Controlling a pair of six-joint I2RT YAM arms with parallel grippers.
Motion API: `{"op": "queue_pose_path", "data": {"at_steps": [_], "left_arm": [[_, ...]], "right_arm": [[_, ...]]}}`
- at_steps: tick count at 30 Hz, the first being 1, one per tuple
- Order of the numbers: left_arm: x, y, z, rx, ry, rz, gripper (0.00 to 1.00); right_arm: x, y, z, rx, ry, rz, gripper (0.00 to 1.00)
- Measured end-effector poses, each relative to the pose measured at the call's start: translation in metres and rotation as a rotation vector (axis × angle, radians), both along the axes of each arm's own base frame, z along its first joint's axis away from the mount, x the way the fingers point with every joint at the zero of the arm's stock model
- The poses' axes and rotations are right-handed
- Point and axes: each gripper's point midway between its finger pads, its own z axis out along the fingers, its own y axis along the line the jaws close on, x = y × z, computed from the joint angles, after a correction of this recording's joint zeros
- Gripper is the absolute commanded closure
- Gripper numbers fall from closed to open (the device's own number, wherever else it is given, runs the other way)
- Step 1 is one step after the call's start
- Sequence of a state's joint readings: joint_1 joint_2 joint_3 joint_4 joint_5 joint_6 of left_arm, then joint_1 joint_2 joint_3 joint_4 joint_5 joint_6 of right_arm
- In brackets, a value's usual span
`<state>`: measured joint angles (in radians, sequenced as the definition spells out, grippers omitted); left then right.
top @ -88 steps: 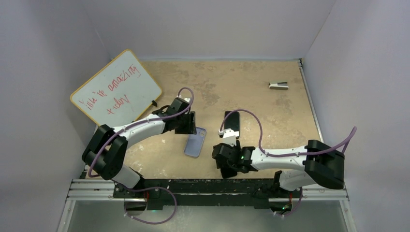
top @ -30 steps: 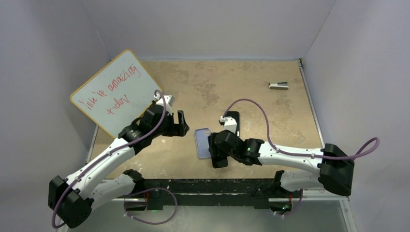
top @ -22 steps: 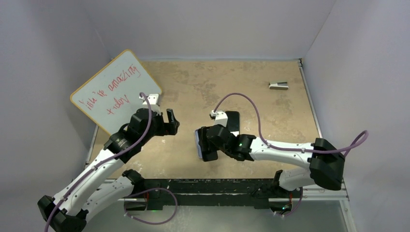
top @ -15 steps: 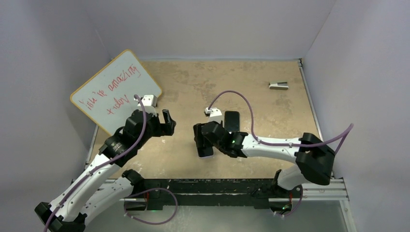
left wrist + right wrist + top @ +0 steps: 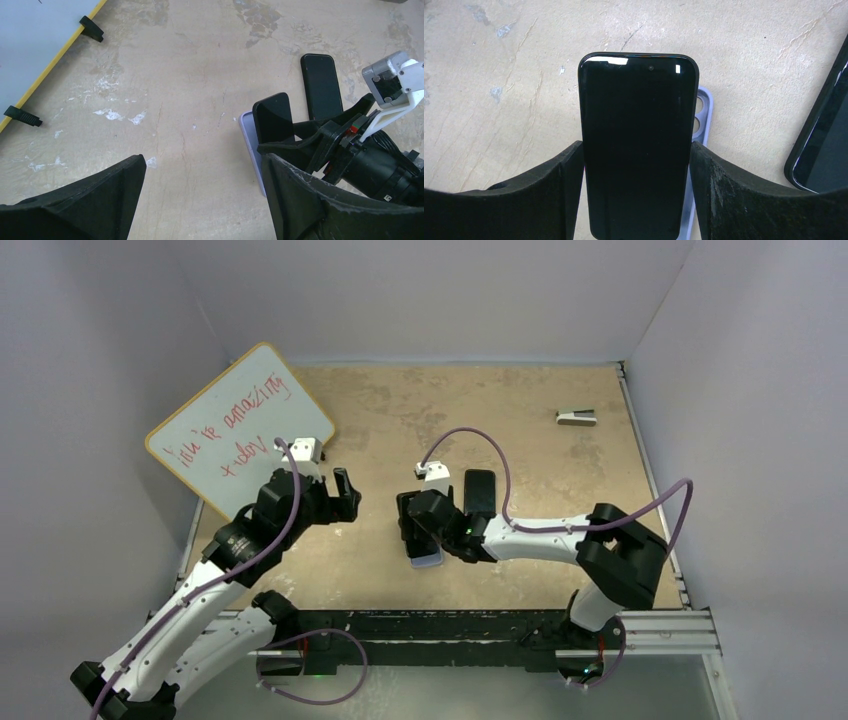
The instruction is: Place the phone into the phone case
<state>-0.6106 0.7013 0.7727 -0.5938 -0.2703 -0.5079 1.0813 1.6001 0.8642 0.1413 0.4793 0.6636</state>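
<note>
Left gripper (image 5: 202,165) hangs wide open, empty, off toward the surface's (image 5: 560,470) left edge. Mid-surface, the right gripper (image 5: 636,150) clamps the phone (image 5: 638,100) by its long edges, over the phone case (image 5: 702,112), which peeks out along one side. That glossy, rigid slab looks slick, so an edge grip suits it; the thin shell probably flexes and may skid under pressure.

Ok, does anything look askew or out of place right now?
Yes: the phone, gripped in the right pincer, is not squared over the phone case. In the right wrist view the lavender rim shows along one long side only. Nothing looks spilled or damaged.
</note>
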Motion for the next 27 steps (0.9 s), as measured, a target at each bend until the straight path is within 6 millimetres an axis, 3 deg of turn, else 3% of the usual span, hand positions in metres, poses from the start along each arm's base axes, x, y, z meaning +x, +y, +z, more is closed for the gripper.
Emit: {"op": "queue_pose_path", "data": {"at_steps": [10, 17, 27], "left_arm": [[0.000, 0.001, 0.000, 0.001, -0.002, 0.003, 0.11], [0.000, 0.001, -0.001, 0.006, 0.000, 0.001, 0.10], [0.001, 0.001, -0.001, 0.007, 0.000, 0.003, 0.09]], "right_arm": [[0.003, 0.002, -0.008, -0.006, -0.007, -0.003, 0.66], [-0.001, -0.008, -0.020, -0.035, -0.001, -0.014, 0.64], [-0.004, -0.012, -0.026, -0.040, 0.001, -0.019, 0.42]]}}
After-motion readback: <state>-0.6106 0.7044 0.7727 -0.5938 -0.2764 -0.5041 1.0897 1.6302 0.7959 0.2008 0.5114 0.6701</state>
